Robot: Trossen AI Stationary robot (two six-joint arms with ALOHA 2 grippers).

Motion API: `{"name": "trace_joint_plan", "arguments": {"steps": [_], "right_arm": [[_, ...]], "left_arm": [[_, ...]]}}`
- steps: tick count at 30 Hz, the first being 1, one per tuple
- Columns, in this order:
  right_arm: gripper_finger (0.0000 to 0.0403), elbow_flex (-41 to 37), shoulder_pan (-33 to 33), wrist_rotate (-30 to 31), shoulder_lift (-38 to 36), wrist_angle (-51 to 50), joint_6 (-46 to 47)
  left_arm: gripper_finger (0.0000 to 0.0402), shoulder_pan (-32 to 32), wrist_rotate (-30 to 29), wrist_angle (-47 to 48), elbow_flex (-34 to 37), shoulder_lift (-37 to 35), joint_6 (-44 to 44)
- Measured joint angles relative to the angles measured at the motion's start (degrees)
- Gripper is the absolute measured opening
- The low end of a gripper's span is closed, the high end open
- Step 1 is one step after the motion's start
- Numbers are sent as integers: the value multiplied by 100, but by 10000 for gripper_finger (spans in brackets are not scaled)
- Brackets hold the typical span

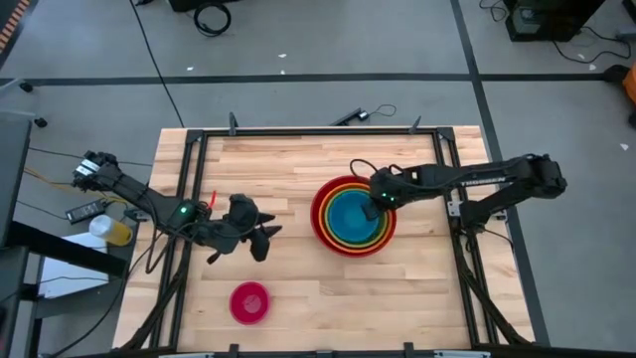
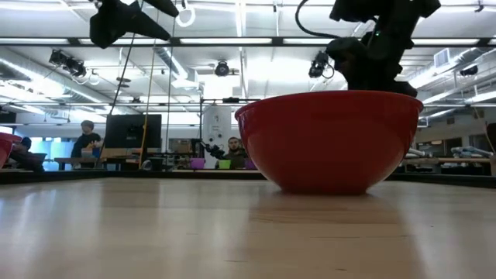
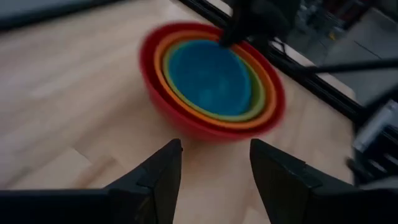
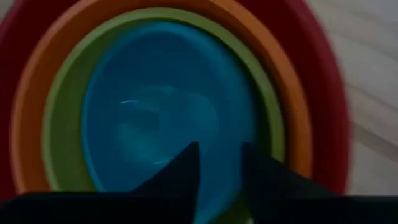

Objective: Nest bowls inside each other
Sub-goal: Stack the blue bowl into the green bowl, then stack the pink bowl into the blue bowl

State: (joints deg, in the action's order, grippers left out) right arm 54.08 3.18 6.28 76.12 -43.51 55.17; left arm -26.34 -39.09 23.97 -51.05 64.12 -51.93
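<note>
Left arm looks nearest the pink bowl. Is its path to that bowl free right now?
Probably yes. The pink bowl sits alone on bare wood, apart from the nested stack. The left gripper hovers nearby with its jaws open and empty, and the right gripper is over the stack.

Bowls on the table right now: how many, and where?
5. Red, orange, green and blue bowls sit nested under the right gripper; the pink bowl sits alone near the front edge.
</note>
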Motion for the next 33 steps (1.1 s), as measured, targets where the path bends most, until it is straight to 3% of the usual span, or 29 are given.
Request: {"name": "trace_joint_plan", "arguments": {"steps": [6, 10, 16, 24, 27, 33], "right_arm": [[210, 41, 1, -55, -38, 180, -64], [251, 250, -202, -3, -288, 191, 49], [264, 490, -723, 347, -561, 203, 228], [262, 490, -1193, 581, -551, 418, 616], [262, 490, -1347, 345, -362, 1247, 221], [258, 510, -1661, -452, 738, 4249, -529]], "left_arm": [[191, -177, 683, 91, 0, 0, -7], [191, -458, 1419, 607, 0, 81, -392], [191, -1144, 2631, 1658, 4, 769, -1301], [191, -1522, 3085, 1862, 4, 1665, -1801], [191, -1503, 3117, 1779, 4, 1773, -1898], [191, -1424, 3121, 1790, 4, 1573, -2002]]}}
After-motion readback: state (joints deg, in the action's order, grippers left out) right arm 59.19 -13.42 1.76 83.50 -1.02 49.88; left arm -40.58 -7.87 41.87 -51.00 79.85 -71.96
